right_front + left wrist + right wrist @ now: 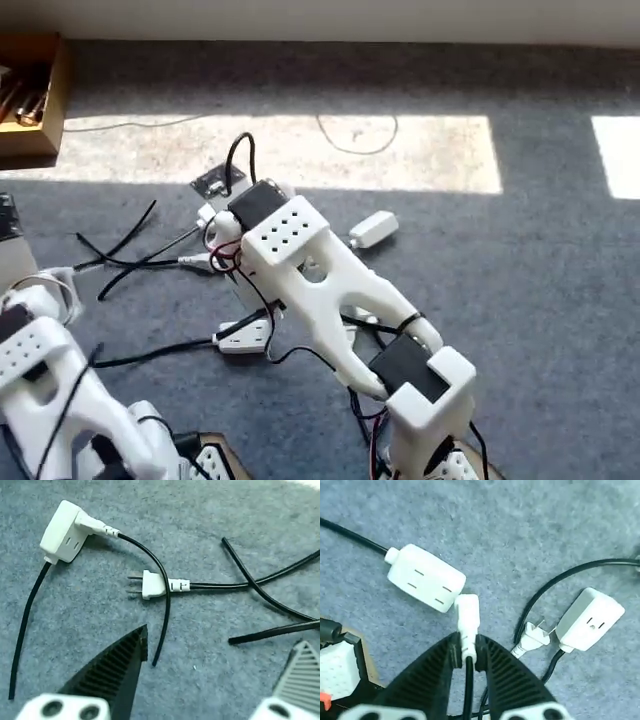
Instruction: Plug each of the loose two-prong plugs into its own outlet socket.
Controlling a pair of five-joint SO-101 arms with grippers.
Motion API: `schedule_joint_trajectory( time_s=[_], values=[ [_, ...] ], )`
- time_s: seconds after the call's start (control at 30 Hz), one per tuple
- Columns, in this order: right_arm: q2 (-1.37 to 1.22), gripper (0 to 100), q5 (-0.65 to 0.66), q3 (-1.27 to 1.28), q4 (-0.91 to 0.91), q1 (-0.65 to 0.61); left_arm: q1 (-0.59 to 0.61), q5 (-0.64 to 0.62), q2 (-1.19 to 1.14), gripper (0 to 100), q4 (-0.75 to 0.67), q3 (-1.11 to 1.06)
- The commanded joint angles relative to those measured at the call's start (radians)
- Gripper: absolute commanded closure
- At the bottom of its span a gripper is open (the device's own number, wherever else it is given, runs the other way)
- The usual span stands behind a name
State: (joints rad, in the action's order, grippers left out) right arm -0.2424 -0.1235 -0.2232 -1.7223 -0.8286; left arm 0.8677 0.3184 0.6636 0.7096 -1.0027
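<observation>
Held plug: a white two-prong plug (467, 617) is clamped between the fingers of the right gripper (466, 647), with its black cord running back between them.
Where it is: its front end is held above the carpet and only overlaps the near corner of the long outlet block (426, 584) in view. The prongs are not inside a socket.
Loose plug: a second white plug (532, 639) lies on the carpet (520, 280) with bare prongs, just beside the square outlet (590, 619) and not inserted.
Flat plug: under the left wrist another plug (152, 585) lies flat with its prongs free, and a black cord (162, 605) crosses over it.
Slotted block: a white outlet piece (62, 530) rests apart from the flat plug, with a black cord at each end.
Left gripper (222, 637): the jaws stand wide apart above the carpet and hold nothing.
Arms: the right arm (330, 280) stretches over the middle of the carpet. The left arm (50, 390) is at the near left corner.
</observation>
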Motion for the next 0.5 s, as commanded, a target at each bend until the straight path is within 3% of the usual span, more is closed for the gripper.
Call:
schedule_joint_trajectory(
  time_s=[0.0,0.1,0.27,0.47],
  values=[
    [0.022,99.4,-0.074,-0.062,-0.042,-0.013,0.045,0.028,-0.222,59,0.0,0.222],
    [0.068,99.4,-0.14,-0.064,-0.042,-0.022,0.061,0.052,-0.404,59,0.1,0.429],
    [0.105,99.4,-0.13,-0.031,-0.044,-0.056,0.065,0.055,-0.656,59,0.27,0.774],
    [0.064,99.4,-0.138,0.031,-0.044,-0.058,0.061,0.057,-0.852,59,0.394,1.041]
  ],
)
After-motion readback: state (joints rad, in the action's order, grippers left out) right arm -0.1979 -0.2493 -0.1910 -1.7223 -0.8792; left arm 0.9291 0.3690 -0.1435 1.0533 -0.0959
